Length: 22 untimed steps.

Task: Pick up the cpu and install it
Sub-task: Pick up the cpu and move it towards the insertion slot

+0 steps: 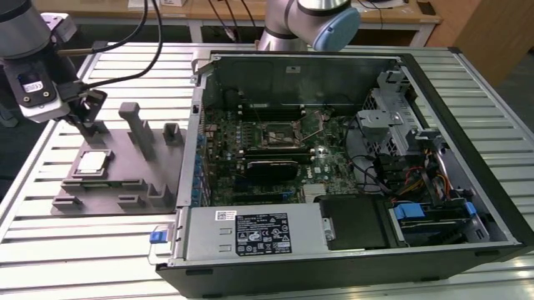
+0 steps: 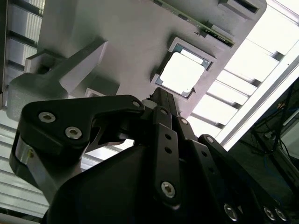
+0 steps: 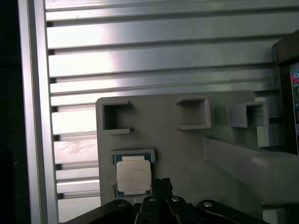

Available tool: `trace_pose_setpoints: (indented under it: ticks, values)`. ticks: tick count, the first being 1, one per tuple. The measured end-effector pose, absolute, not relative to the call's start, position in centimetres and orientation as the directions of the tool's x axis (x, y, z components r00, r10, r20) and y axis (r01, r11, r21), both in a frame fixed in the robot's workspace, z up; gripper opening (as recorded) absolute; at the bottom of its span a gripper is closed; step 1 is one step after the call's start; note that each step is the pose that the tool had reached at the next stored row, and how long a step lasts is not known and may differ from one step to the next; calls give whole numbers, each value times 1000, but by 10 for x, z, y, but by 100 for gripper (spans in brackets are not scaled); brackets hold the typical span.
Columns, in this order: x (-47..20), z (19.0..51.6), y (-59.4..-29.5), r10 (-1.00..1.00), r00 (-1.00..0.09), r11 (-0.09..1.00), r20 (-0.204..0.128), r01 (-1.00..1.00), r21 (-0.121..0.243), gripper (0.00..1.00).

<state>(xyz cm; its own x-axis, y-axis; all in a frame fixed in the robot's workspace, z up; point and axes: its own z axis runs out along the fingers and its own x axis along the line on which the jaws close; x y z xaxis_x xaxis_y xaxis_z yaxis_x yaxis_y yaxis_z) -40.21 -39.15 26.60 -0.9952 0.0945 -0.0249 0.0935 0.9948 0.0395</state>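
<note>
Left side of exterior view: cpu (image 1: pixel 92 162) flat in recess of grey fixture (image 1: pixel 121 159) on desk (image 1: pixel 67 250). Arm (image 1: pixel 34 69) upper left above fixture, jaws clenched, holding nothing, tips just beside cpu in both wrist views. PC case (image 1: pixel 351 156) open at exterior view's right, apart from cpu.

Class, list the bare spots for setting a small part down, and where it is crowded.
Bare: table slats between fixture and the exterior view's bottom edge; slats right of case in that view. Crowded: fixture around cpu, inside case.
</note>
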Motion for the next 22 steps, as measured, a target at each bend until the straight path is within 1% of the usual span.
trace_pose_setpoints:
  ticks: [22]
  values:
    - [-413,232,-392,95,-995,995,-25,94,40,11]
